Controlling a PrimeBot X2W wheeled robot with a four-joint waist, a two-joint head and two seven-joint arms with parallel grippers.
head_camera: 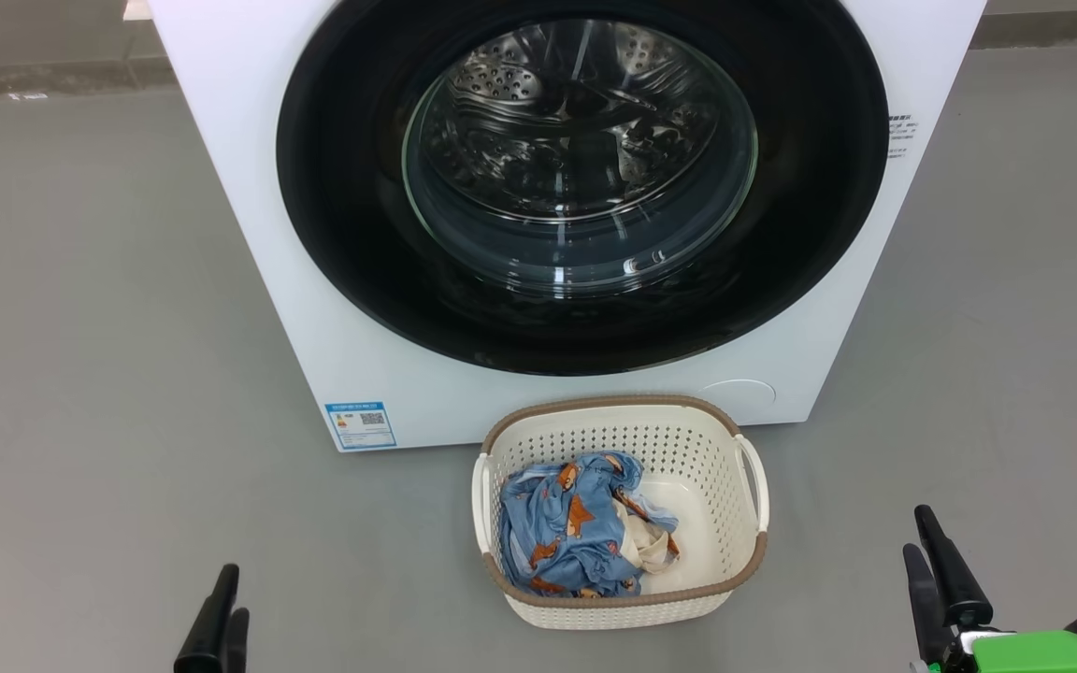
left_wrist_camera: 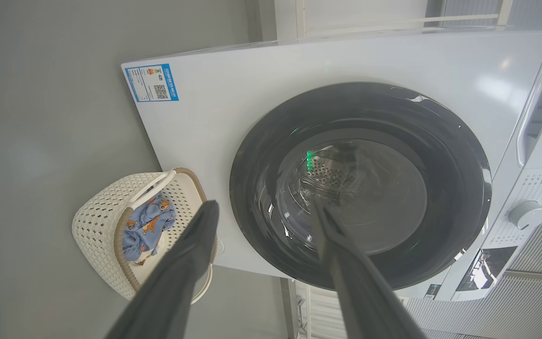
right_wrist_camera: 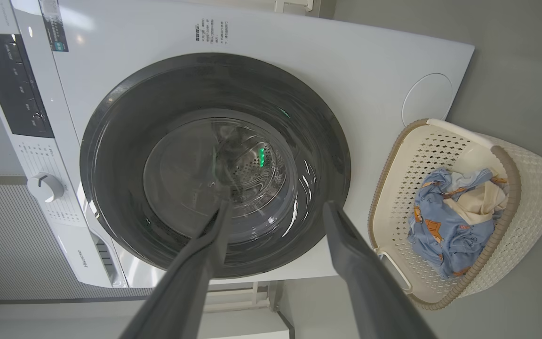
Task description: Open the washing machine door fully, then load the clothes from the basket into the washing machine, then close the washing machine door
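Note:
The white washing machine (head_camera: 249,187) faces me with its door (head_camera: 333,206) shut, black rim flush against the front; the steel drum shows through the glass bowl (head_camera: 581,159). On the floor just before it stands the cream basket (head_camera: 613,421), holding the blue printed clothes (head_camera: 562,537) and a cream piece. My left gripper (head_camera: 225,608) is low at the left and my right gripper (head_camera: 919,535) low at the right, both clear of the basket. In the wrist views the left gripper (left_wrist_camera: 265,209) and the right gripper (right_wrist_camera: 276,207) stand open and empty, pointing at the door (left_wrist_camera: 252,197) (right_wrist_camera: 111,141).
Grey floor (head_camera: 80,374) spreads on both sides of the machine and basket. A blue label (head_camera: 361,425) sits at the machine's lower left corner and a round service flap (head_camera: 737,393) at its lower right. The control dial (left_wrist_camera: 527,214) and panel are above the door.

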